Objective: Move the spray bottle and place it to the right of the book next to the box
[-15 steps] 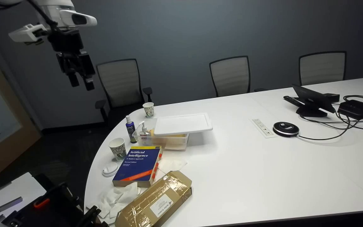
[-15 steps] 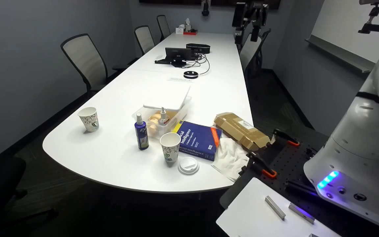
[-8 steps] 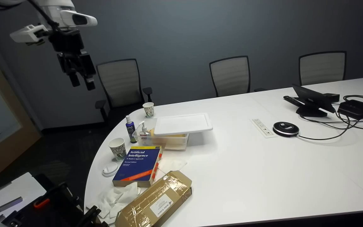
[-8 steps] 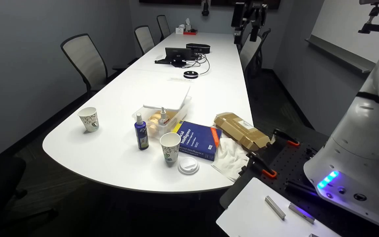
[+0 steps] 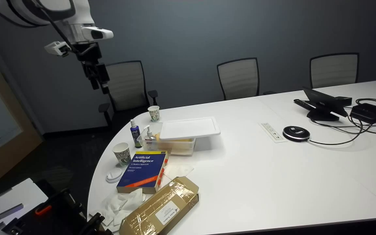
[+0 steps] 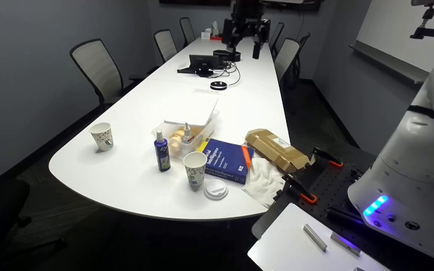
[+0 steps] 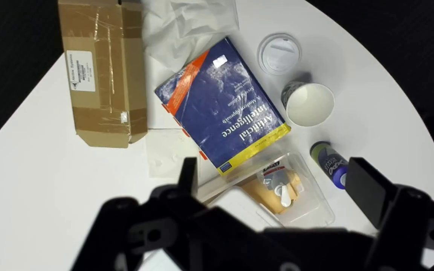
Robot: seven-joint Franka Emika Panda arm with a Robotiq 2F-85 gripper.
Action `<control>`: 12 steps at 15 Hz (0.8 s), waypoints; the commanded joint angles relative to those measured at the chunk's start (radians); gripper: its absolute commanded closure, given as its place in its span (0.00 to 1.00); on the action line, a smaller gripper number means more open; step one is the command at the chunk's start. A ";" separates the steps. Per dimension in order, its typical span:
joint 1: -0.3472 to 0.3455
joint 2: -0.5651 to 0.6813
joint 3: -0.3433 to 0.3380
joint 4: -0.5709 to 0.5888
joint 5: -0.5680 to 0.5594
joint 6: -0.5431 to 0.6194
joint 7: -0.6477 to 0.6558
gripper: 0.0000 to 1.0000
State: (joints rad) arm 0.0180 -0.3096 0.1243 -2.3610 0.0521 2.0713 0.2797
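The spray bottle [image 5: 135, 134] is slim and blue-purple with a white top. It stands upright beside the clear box in both exterior views [image 6: 162, 155]. In the wrist view [image 7: 328, 162] one finger partly covers its top. The dark blue book [image 5: 145, 169] with a yellow band lies flat beside the box [image 6: 224, 158], and it shows whole in the wrist view [image 7: 224, 101]. The low clear box has a white lid [image 5: 189, 129] resting askew; its open end shows in the wrist view [image 7: 311, 210]. My gripper [image 5: 100, 86] is open and empty, high above the table [image 6: 244, 54].
A paper cup [image 5: 121, 153] and a white cup lid [image 5: 114, 175] stand beside the book. Another cup [image 6: 102, 136] is near the table edge. A brown cardboard carton [image 5: 162, 207] and crumpled paper [image 5: 122, 205] lie at the book's other end. A pump bottle [image 7: 279, 184] is in the box.
My gripper has moved right in an exterior view, and left and slightly lower in an exterior view from the other side. It stays open. The objects on the table have not moved.
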 commanded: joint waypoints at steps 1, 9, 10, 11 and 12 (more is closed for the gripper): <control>0.007 0.214 0.042 0.167 -0.019 0.039 0.186 0.00; 0.100 0.700 -0.010 0.553 -0.067 0.064 0.312 0.00; 0.121 0.748 -0.022 0.595 -0.066 0.066 0.322 0.00; 0.144 0.793 -0.030 0.634 -0.063 0.073 0.331 0.00; 0.167 0.833 -0.038 0.669 -0.064 0.076 0.338 0.00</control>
State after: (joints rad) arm 0.1133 0.3978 0.1171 -1.8295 -0.0003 2.1526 0.5636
